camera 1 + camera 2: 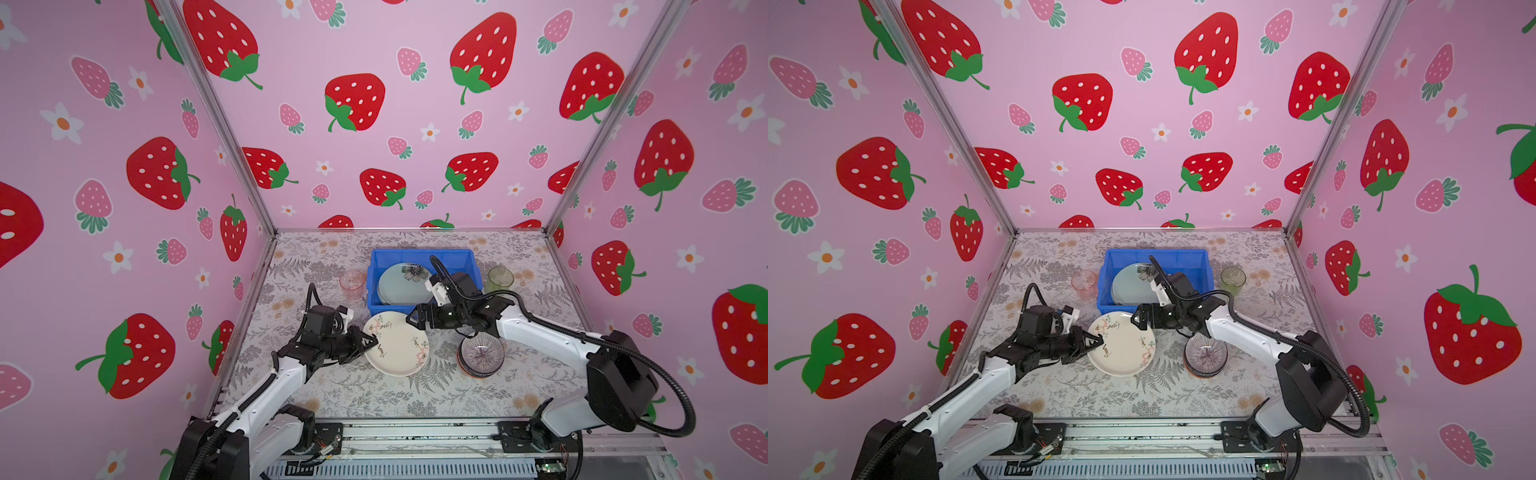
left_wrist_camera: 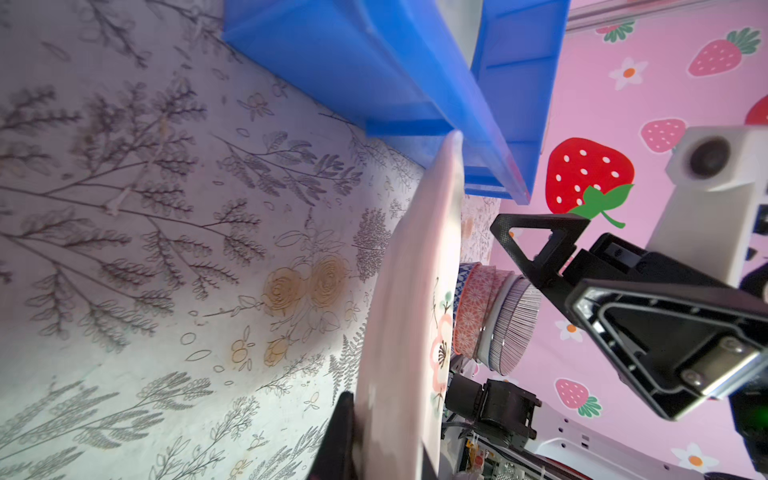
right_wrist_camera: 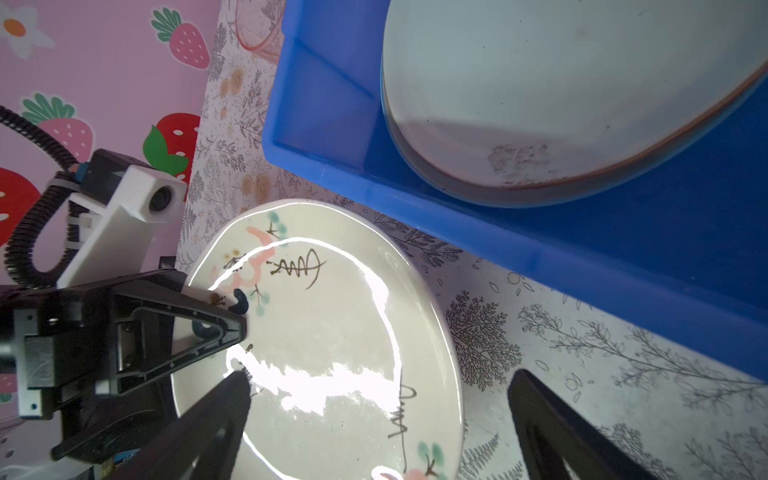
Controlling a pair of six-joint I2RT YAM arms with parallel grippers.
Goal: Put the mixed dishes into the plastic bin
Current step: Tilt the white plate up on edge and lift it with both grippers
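Bin bright blue; plate cream, pink blossoms, dark script; bowl purple-striped; pink tumbler; green tumbler.

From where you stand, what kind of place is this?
Probably a staged robot test booth, not a real kitchen. Strawberry-print panels on an aluminium frame box in a small floral-covered table, and the left arm and right arm are mounted on a rail at its front edge.

The right arm hides part of the pale green plate (lower bowls barely show).
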